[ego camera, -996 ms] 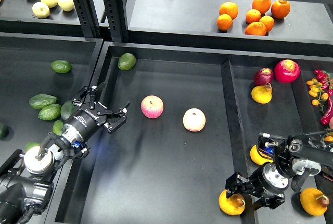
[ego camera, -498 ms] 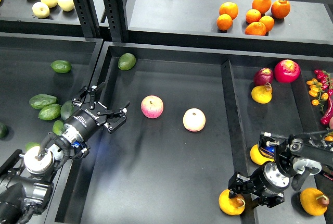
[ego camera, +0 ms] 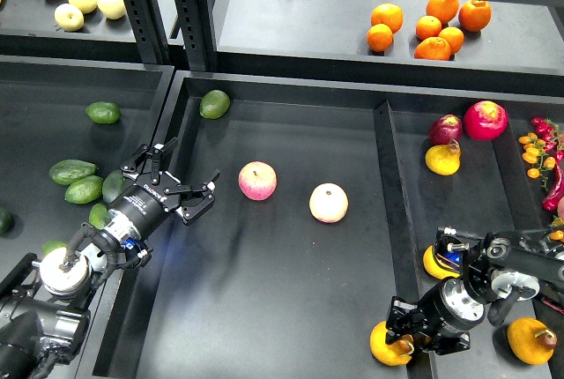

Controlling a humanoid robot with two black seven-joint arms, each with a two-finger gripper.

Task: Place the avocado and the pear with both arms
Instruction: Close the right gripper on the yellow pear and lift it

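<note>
Avocado and pear sit in different parts of the black tray [ego camera: 291, 308]: the avocado [ego camera: 214, 103] lies at the far left corner of the middle bin, untouched, and the pear [ego camera: 390, 344] rests at the near right, by the divider. The left gripper [ego camera: 174, 181] hovers with fingers spread apart and empty, near the pink apple [ego camera: 257, 180]. The right gripper [ego camera: 401, 330] is clamped around the pear. A paler apple [ego camera: 328, 203] lies just right of the pink one.

Fruit before me that is not my work

Two round pink-and-yellow apples [ego camera: 257, 181] [ego camera: 328, 203] lie apart in the middle black tray [ego camera: 291, 308]; seven bright oranges [ego camera: 429, 26] sit on the upper shelf [ego camera: 300, 31].
</note>
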